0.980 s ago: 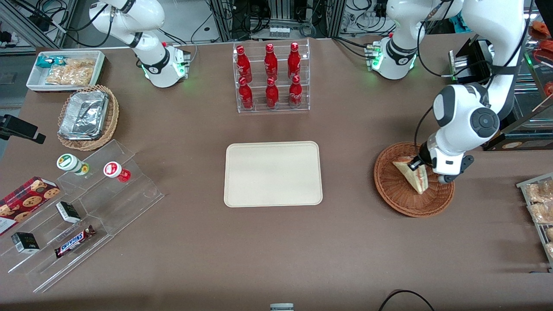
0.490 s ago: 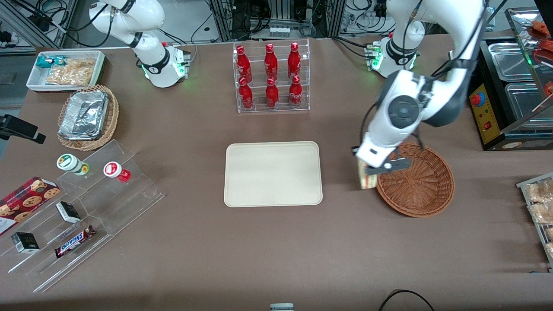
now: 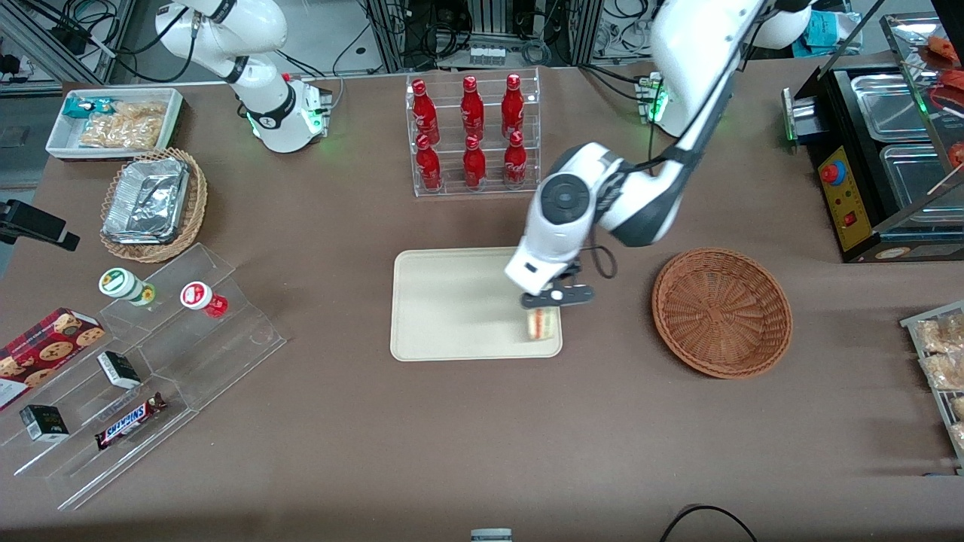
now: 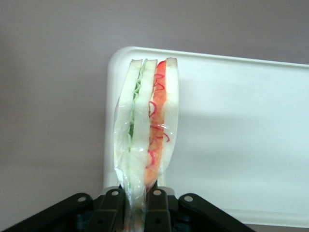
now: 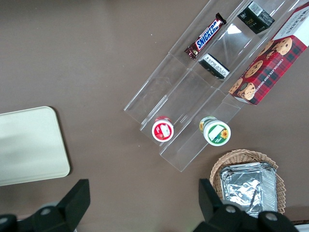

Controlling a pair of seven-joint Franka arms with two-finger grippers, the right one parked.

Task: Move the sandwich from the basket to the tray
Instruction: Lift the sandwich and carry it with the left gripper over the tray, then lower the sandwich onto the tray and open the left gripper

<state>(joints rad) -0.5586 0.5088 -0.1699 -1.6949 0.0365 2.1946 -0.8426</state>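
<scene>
Tray (image 3: 459, 301): flat cream rectangle with a low rim, lying on the brown counter (image 3: 482, 436); chosen as the landmark for all places below. Its surface is bare except at the corner nearest the basket and the front camera.

Sandwich (image 3: 541, 323): held over that corner of the tray, just inside the rim. In the wrist view the sandwich (image 4: 147, 125) hangs on edge in clear wrap, white bread outside, green and red filling between, with the tray corner (image 4: 231, 121) beneath it. Whether it already touches the tray cannot be told.

Tool (image 3: 556, 298): the left arm's, above the same tray corner, fingers (image 4: 112, 203) closed on the narrow end of the sandwich, one on each bread face.

Basket (image 3: 721, 312): reddish-brown wicker bowl on the counter, apart from the tray toward the working arm's end; nothing lies in it.

Step in hand: carry still under way. The pick-up from the basket appears done, and the load is over its goal.

Next move calls for: a short descent until the sandwich rests on the tray, then a release and a straight lift clear. A small shift toward the tray's middle would be prudent, since the wedge sits close to the rim.

Risk, as judged: released on its thin edge, the wedge is likely to tip flat, and might fall across the rim.
</scene>
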